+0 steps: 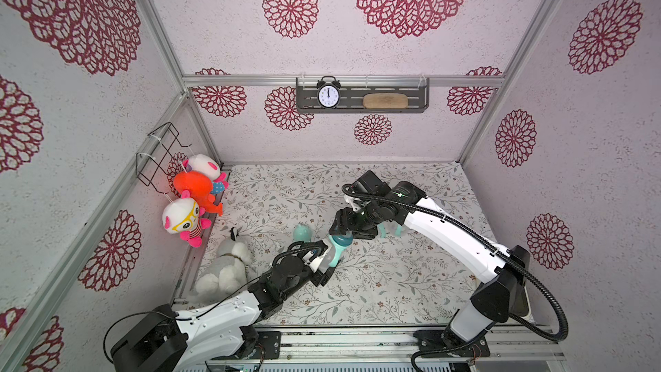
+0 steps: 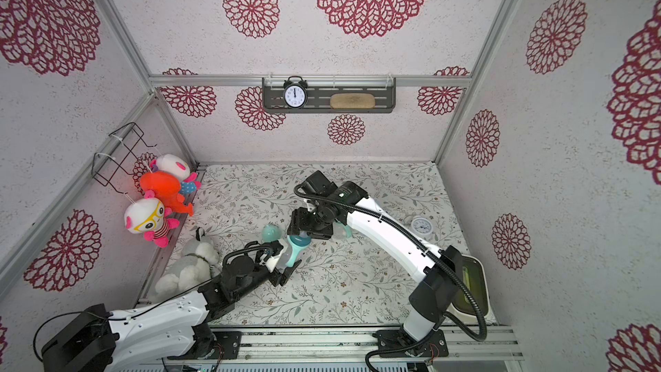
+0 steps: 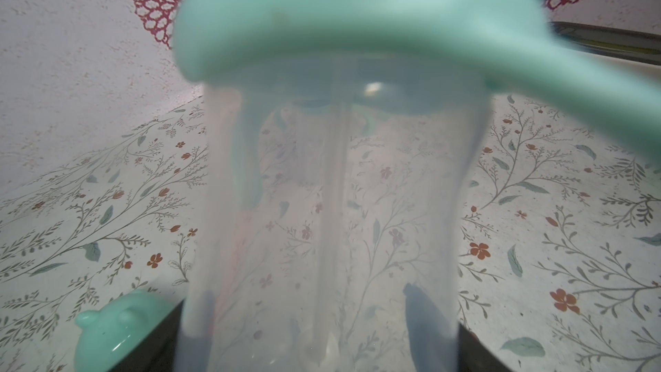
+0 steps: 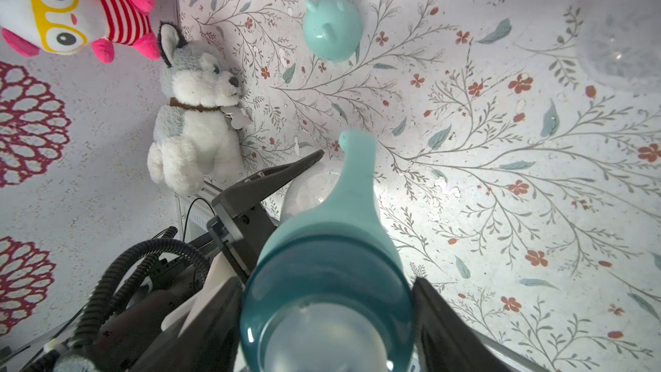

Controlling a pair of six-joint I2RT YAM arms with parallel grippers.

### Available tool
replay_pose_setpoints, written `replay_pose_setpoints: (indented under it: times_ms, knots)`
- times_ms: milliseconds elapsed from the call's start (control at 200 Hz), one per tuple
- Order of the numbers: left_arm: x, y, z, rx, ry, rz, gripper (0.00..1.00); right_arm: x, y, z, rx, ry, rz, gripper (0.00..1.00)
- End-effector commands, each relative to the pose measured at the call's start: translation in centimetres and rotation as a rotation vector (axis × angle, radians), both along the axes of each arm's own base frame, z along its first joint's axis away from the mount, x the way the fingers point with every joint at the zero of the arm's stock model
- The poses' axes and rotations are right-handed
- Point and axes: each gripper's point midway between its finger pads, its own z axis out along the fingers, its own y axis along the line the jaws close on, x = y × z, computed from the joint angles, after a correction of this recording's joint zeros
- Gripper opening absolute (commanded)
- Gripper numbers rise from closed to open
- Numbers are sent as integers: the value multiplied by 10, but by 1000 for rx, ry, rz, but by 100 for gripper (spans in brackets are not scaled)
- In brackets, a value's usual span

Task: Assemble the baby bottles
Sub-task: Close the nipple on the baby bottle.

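One baby bottle [image 1: 331, 252] hangs tilted above the middle of the floral table, held from both ends. My left gripper [image 1: 323, 262] is shut on its clear body [image 3: 322, 209], and dark fingers [image 3: 479, 352] show at both sides of the body. My right gripper [image 4: 327, 327] is shut on the dark teal collar [image 4: 322, 273] from above, its fingers [image 4: 440, 323] pressed to both sides. The mint handle ring [image 4: 357, 180] sits just under the collar. A mint eared cap [image 1: 302, 233] lies loose on the table just left of the bottle, also seen as the cap [image 4: 332, 26].
Mint handles of another bottle [image 1: 382, 231] peek out behind the right arm. A plush husky [image 1: 227, 266] lies at the table's left edge, with hanging plush toys [image 1: 189, 195] above it. A small white alarm clock [image 2: 422, 225] and a white bin [image 2: 472, 288] are at the right.
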Motion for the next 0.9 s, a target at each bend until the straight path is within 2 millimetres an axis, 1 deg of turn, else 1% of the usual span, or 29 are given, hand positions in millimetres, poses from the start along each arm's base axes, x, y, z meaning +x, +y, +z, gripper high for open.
replay_pose_setpoints:
  times_ms: [0, 110, 335, 580, 656, 711, 756, 896]
  knots:
    - [7, -14, 62, -138, -144, -6, 0, -24, 3, 0, 15, 112, 2, 69]
    - [6, -14, 61, -137, -143, -14, 0, -24, 3, 4, 15, 105, 13, 74]
    - [5, -16, 60, -130, -142, -22, 0, -20, 0, 22, 17, 43, 35, 80]
    - [5, -17, 57, -121, -137, -27, 0, -19, -5, 34, 21, -13, 60, 82]
    - [5, -17, 57, -123, -134, -30, 0, -18, -8, 41, 23, -53, 71, 85]
    - [5, -18, 57, -128, -131, -34, 0, -19, -9, 43, 28, -71, 91, 91]
    - [4, -19, 58, -133, -132, -36, 0, -20, -11, 47, 29, -93, 102, 93]
    - [3, -17, 60, -145, -138, -39, 0, -20, -17, 61, 65, -201, 134, 94]
